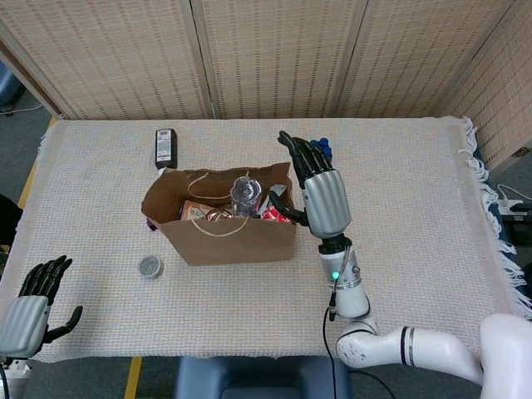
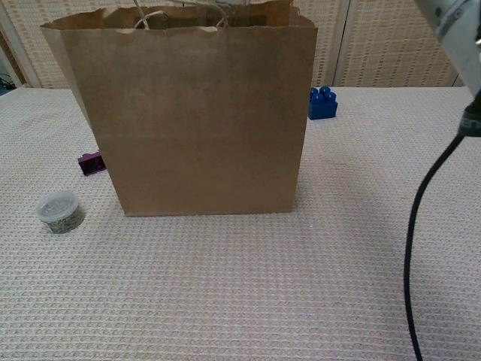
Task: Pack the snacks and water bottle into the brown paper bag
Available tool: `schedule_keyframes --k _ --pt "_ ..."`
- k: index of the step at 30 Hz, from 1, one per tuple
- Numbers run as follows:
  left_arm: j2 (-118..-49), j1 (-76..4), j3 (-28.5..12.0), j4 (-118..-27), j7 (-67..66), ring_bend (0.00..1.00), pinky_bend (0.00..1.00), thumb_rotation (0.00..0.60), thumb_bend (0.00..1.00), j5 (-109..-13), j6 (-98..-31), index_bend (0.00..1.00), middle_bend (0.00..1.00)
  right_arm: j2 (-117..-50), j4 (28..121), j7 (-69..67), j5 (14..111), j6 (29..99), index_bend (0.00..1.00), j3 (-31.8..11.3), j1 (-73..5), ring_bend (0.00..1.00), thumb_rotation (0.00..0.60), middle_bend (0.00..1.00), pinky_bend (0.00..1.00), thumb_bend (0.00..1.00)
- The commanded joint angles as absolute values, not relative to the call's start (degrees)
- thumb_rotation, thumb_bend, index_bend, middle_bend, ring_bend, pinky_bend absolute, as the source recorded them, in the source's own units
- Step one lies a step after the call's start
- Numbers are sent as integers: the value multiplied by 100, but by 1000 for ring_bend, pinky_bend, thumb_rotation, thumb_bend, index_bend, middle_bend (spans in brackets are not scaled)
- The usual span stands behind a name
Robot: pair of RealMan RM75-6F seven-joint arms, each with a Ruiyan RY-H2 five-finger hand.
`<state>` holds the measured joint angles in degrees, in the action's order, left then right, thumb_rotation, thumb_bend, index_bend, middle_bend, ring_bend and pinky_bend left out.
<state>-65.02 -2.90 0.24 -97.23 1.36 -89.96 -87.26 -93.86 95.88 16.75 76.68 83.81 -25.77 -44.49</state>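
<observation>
We see the clear plastic water bottle (image 1: pixel 243 194) upright inside the brown paper bag (image 1: pixel 229 241), our right hand (image 1: pixel 320 195) just beside the bag with fingers (image 1: pixel 301 152) spread and empty, our left hand (image 1: pixel 29 303) open well apart from it.

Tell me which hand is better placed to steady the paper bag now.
Probably the right hand: it hovers open beside the brown paper bag. The left hand is far away at the table's near-left edge.

Bag (image 1: pixel 224 241) mouth crowded: bottle (image 1: pixel 243 193) upright, snacks (image 1: pixel 199 213) beside.
</observation>
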Motion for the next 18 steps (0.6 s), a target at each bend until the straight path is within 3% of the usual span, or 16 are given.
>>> schedule_keyframes --k 1,7,10,13,18 --pt "-6507 -288 18 -9721 119 0 28 600 363 -8991 -8733 0 0 -8421 10170 1220 8107 8650 0 -2028 -3651 126 600 169 194 179" --pt "-6555 -286 -17 -9685 78 0 27 600 364 -8972 -8767 0 0 -7013 10378 731 8474 8822 0 -940 -2490 121 600 166 183 178" --pt "-6620 -287 -45 -9622 84 0 28 600 365 -8963 -8794 0 0 -6648 10105 405 8665 8852 0 -409 -2041 74 600 118 135 130" --pt "-6712 -294 -67 -9489 32 0 27 600 364 -8961 -8811 0 0 -6562 9656 187 8728 8882 0 10 -1646 22 600 59 82 59" --pt "-6861 -295 -124 -9278 -32 0 17 600 359 -8956 -8887 0 0 -6648 9130 138 8697 8997 0 218 -1250 0 600 0 1 0"
